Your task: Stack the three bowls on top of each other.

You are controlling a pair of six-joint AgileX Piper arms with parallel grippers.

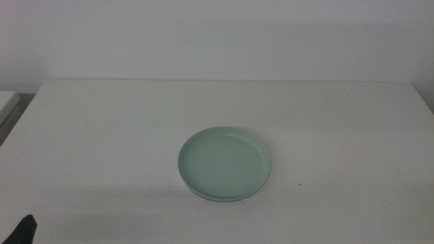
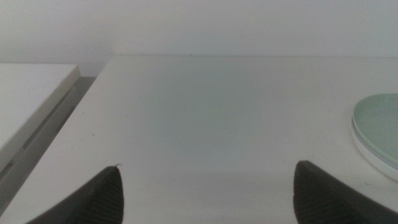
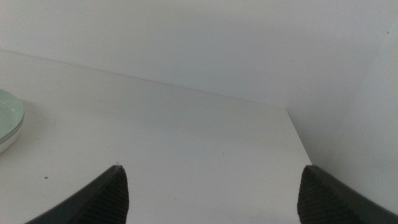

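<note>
The left gripper [image 2: 205,190] waits at the table's near left corner, its dark tip just showing at the bottom edge of the middle view, and its jaws stand wide apart over the bare white table [image 1: 102,135]. Near the middle of the table, a little to the right, sits the mint green bowl [image 1: 224,163], topmost of a stack; pale rims of other bowls show under it. The right gripper [image 3: 211,193] hovers spread open over the table's right side, away from the stack.
</note>
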